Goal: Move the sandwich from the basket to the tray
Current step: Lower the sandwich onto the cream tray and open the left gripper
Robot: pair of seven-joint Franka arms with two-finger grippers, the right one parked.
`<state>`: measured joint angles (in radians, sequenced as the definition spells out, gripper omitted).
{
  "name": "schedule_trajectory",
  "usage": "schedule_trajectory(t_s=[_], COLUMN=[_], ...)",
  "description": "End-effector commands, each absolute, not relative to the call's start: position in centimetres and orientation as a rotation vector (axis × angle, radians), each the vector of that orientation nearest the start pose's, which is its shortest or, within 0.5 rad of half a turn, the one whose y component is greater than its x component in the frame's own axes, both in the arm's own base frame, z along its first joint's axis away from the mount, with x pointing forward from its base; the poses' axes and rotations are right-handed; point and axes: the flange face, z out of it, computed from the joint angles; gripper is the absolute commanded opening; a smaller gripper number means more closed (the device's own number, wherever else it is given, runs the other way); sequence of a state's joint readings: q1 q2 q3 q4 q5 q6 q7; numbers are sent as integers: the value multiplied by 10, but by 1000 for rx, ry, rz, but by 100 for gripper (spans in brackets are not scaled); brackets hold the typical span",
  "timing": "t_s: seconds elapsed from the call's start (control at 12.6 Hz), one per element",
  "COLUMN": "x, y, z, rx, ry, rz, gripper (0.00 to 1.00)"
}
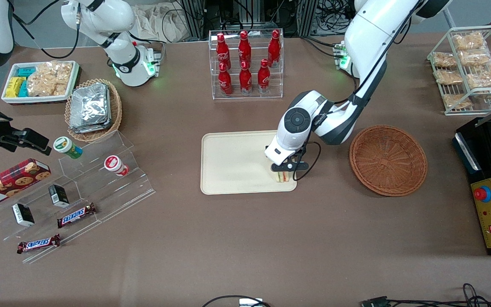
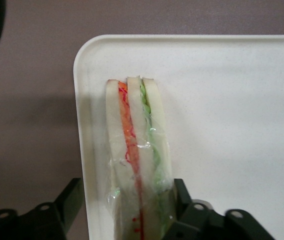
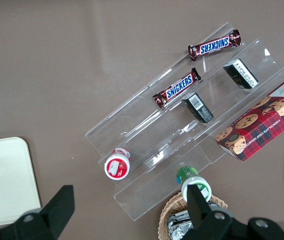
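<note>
Gripper (image 1: 283,172): fingers spread, straddling sandwich (image 2: 139,165), one finger off it.
Sandwich: sitting in tray (image 1: 232,162) corner.
Writing: Snickers bars (image 3: 215,45).

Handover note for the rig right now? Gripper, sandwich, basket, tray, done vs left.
Gripper: low over the tray's corner nearest the basket, one finger on each side of the sandwich; they have let go of it.
Sandwich: standing on edge on the tray, close to its rim.
Basket: empty, beside the tray toward the working arm's end of the table.
Done: sandwich is out of the basket and at the tray.
Left: likely lift the arm clear.
</note>
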<state>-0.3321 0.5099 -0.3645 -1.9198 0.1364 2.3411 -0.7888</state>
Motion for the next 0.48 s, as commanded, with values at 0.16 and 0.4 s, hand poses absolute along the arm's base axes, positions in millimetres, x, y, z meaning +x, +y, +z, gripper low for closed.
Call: schedule_trajectory(t_s=[0.16,0.4], x=[485,502], y=[-387,-378], z=[258,305], rx=[-3165,-3152], ry=[-92,-109], rz=[80,43], gripper=[100,100])
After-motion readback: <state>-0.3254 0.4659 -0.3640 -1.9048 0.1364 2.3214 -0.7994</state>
